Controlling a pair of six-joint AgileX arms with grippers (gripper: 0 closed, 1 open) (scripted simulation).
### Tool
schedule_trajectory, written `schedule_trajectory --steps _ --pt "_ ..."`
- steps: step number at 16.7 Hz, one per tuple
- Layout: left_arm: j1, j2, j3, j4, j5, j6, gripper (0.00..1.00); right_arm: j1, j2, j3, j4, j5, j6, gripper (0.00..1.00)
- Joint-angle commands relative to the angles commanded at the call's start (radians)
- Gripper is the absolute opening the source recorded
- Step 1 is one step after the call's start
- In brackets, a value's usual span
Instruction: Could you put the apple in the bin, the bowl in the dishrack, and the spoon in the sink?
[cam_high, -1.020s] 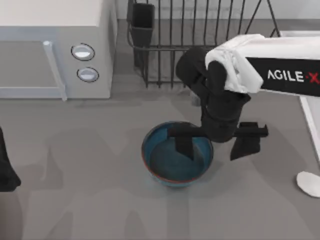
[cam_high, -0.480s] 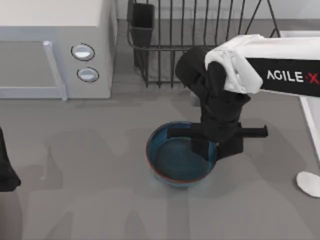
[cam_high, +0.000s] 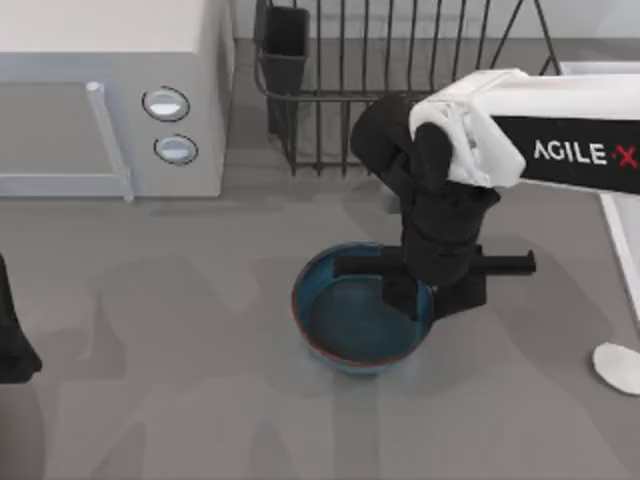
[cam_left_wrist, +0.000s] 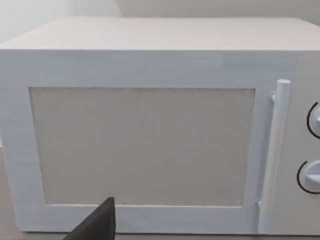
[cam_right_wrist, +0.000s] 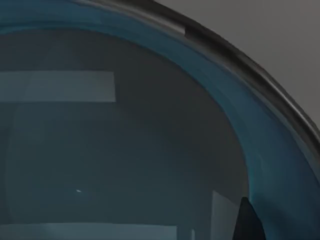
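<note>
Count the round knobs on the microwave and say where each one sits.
2. Both are on the microwave front panel in the top view, right of the door handle: one knob above the other. None appears hidden.

- Your right arm (cam_high: 560, 140) has a white outer shell with rounded, smooth edges, and a black panel along its side.
- That black panel carries the marking "AGILE·X" in capital letters, white but for the red X.
- Past the white shell, the arm turns into bulky matte black segments, rounded like stacked cylinders.
- Your right gripper (cam_high: 432, 292) is matte black too, with a straight black crossbar and two blocky, flat-sided fingers under it.
- In the right wrist view, a dark pointed fingertip (cam_right_wrist: 246, 220) of that gripper shows as a slim black wedge.
- Your left arm (cam_high: 12, 340) appears as a plain black, angular mass at the table's left edge.
- In the left wrist view, a black angular wedge (cam_left_wrist: 97, 225) of your left gripper shows, flat-faced and unmarked.
</note>
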Motion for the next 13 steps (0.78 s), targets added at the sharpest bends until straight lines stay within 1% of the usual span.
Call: schedule_trajectory --steps 2,4,9,13 --pt "0.000 0.000 0.000 0.000 0.000 0.000 1.00 0.001 -0.003 0.016 -0.017 0.000 0.000 0.00" --pt "0.000 0.000 0.000 0.000 0.000 0.000 1.00 0.001 -0.014 0.069 -0.075 0.000 0.001 0.00" --pt "0.000 0.000 0.000 0.000 0.000 0.000 1.00 -0.001 -0.060 0.238 -0.316 0.000 -0.001 0.00" --pt "0.000 0.000 0.000 0.000 0.000 0.000 1.00 -0.003 -0.080 0.283 -0.363 -0.001 -0.004 0.00"
